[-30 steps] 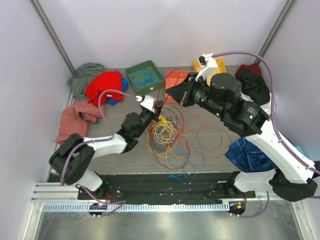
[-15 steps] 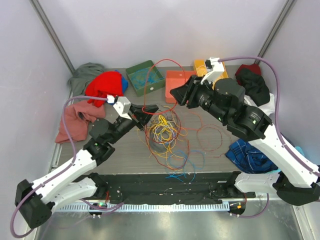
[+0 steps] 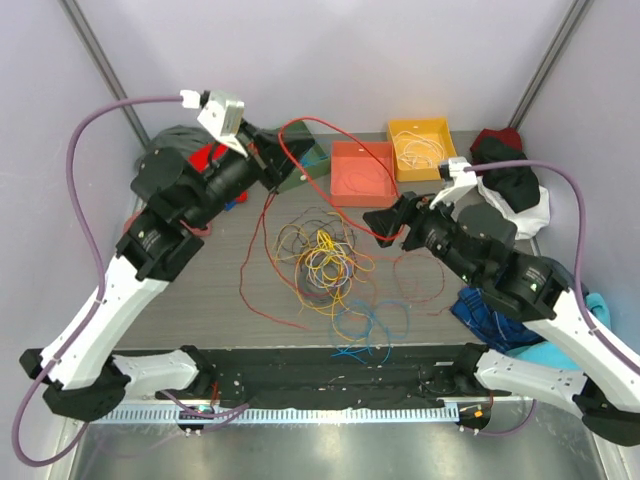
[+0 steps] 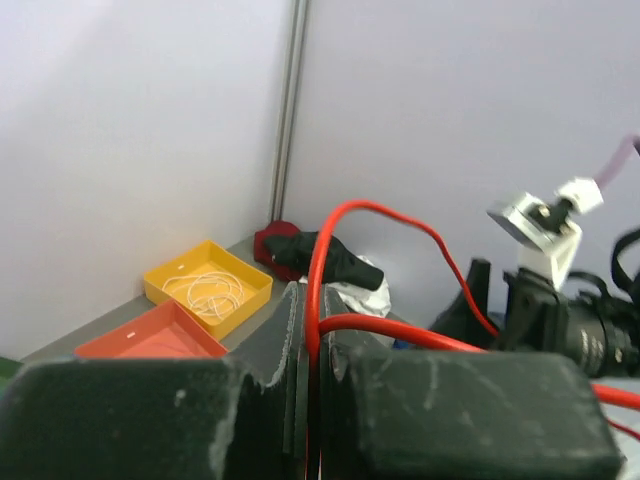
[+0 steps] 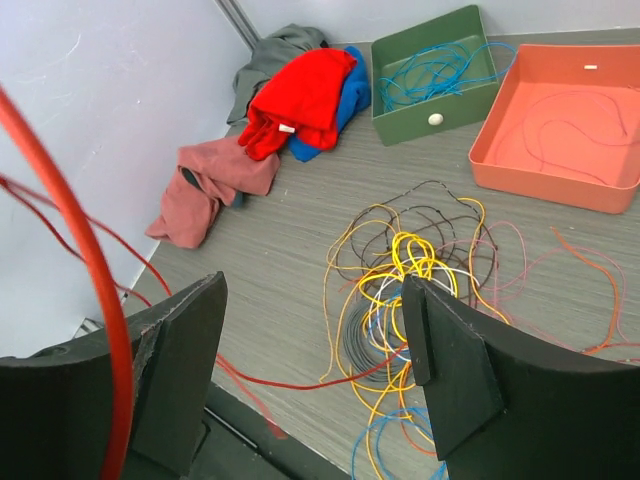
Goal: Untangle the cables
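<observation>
Red cable (image 5: 90, 265) arcs from the pinched-shut left gripper (image 4: 312, 312), held high, past the wide-open right gripper (image 3: 384, 222), with its tail on the table (image 3: 200, 300). The tangle (image 3: 325, 258) sits mid-table, its blue cable reaching over the front edge. Behind it, a green tray (image 5: 470, 105) holds blue cables (image 5: 430, 70), an orange tray (image 5: 545, 188) holds thin wire (image 5: 590, 150), and a yellow tray (image 3: 420, 124) holds white cable (image 3: 418, 152).

Grey table (image 3: 215, 310) — on it tangled cables (image 3: 325, 260), green tray (image 5: 400, 118), orange tray (image 5: 545, 188), yellow tray (image 3: 421, 124), crumpled cloths (image 5: 300, 95).
</observation>
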Controlling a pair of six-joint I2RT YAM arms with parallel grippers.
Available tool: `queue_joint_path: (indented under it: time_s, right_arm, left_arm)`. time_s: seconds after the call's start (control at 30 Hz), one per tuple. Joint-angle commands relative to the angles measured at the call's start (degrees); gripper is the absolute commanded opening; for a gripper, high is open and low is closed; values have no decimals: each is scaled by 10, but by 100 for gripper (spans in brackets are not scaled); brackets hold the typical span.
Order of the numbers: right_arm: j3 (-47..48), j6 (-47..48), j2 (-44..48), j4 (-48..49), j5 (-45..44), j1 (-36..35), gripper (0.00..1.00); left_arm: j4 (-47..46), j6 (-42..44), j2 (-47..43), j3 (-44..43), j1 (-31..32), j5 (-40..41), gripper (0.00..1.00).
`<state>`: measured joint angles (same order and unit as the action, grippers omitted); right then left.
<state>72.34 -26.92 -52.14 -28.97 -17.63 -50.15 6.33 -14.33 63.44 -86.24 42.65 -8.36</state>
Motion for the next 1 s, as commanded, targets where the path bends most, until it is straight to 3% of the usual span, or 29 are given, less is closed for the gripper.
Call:
queue_joint_path:
  time_s: [0.0, 0.17, 0.33, 0.47, 0.57, 0.77, 0.97]
  right_arm:
    - [-35, 20, 58, 48, -1, -2, 79]
    - [-84, 22, 141, 76, -66, -3, 78]
    - [-133, 21, 224, 123, -186, -3, 78]
    - [-171, 51, 300, 208, -203, -3, 78]
    - [-160, 81, 317, 206, -179, -3, 78]
    - [-105, 69, 262, 174, -124, -3, 79]
    - [-85, 52, 196, 284, -58, -3, 79]
  left_arm:
    - [105, 9, 58, -111, 1, 26, 0]
    - [153, 17, 120, -225, 0, 39, 0]
    - [163, 19, 148, -275, -2, 43, 0]
    - [184, 25, 173, -316, -5, 51, 0]
    - [207, 31, 197, -351, -8, 59, 0]
    - [166, 18, 187, -293, -8, 28, 0]
    - [82, -15, 151, -170, -8, -26, 0]
